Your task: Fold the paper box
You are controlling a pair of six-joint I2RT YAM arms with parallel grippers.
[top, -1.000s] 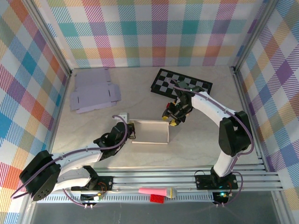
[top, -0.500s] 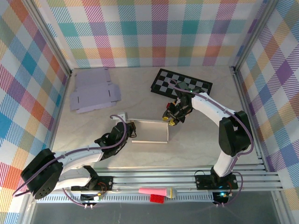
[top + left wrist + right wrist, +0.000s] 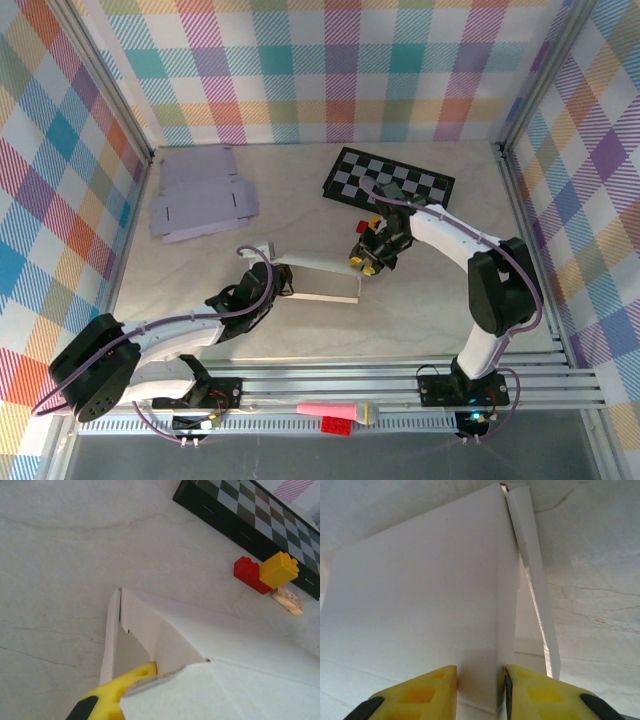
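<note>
White card pinched at both ends: the right gripper (image 3: pixel 366 262) clamps one end of the paper box (image 3: pixel 322 282) mid-table, and the left gripper (image 3: pixel 284 284) is closed on the other.
Yellow pads (image 3: pixel 422 690) of the right gripper straddle an upright wall of the box, its lower edge cut off in the wrist view. On the left, one yellow finger (image 3: pixel 120 697) shows under a folded flap, its partner hidden by card. Beyond the box, on the marbled table (image 3: pixel 420 320), a red brick (image 3: pixel 248 573) and a yellow brick (image 3: pixel 278 569) touch just beside the chessboard (image 3: pixel 395 180). A small tan item (image 3: pixel 287 596) next to them is too blurred to identify. A flat lilac blank (image 3: pixel 200 205) lies well apart, far left.
</note>
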